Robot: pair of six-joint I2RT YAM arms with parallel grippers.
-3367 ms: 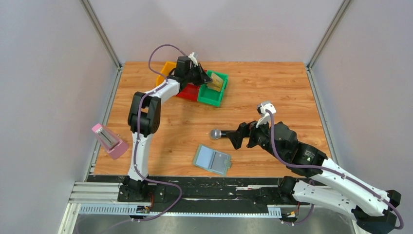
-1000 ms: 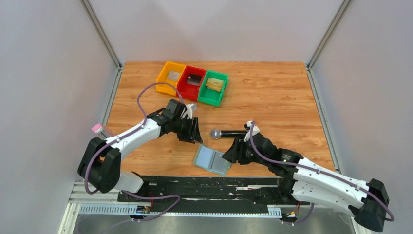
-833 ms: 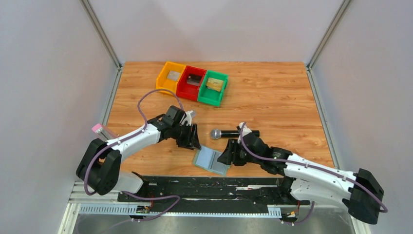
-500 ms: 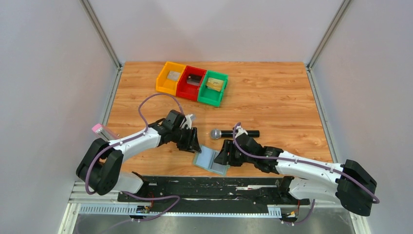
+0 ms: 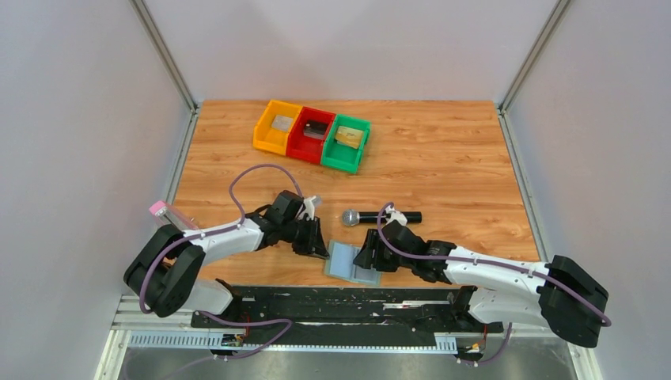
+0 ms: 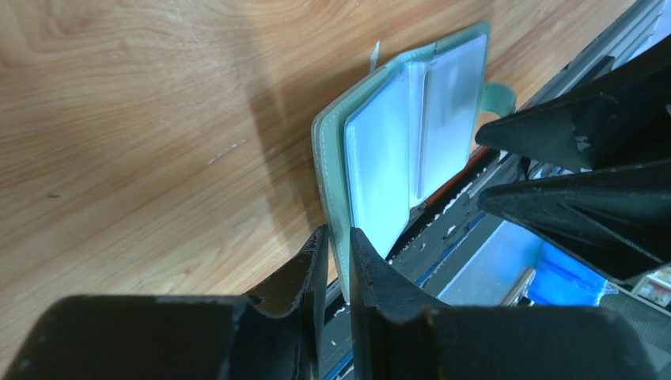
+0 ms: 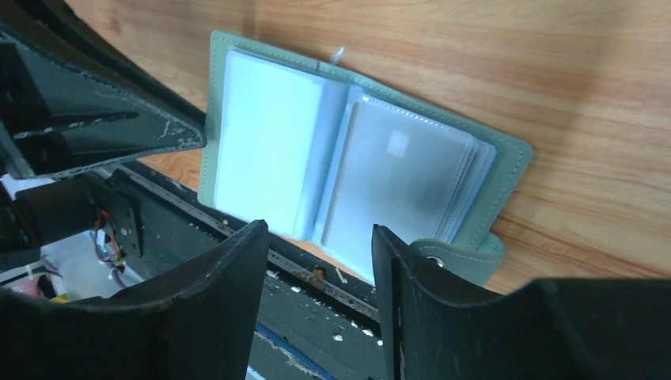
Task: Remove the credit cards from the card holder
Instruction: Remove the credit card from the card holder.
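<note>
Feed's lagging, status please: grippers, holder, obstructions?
Left gripper shut on edge of pale blue-grey folding card holder; right gripper open above it. Holder lies open, silvery card sleeved. Black microphone behind, clear.

Card holder (image 5: pixel 345 260) at near edge; microphone (image 5: pixel 405 216) just behind; bins (image 5: pixel 303 153) far back.

**Card holder (image 5: pixel 352 263) open at the lower centre of the overhead view; loose credit cards (image 5: pixel 349 137) at its upper centre.**
The card holder has a pale teal stitched cover and two panels of clear sleeves. It lies spread on the table (image 5: pixel 443 158), and its near corner is close to the table's edge. Its left cover edge is pinched between the fingers of the left gripper (image 6: pixel 339 241). A silver-grey card (image 7: pixel 411 178) shows through the right panel's top sleeve. A gold-yellow card lies tilted in the green bin (image 5: pixel 360 158). What appear to be a grey card and a dark card lie in the orange bin (image 5: pixel 263 136) and the red bin (image 5: pixel 303 146).
</note>
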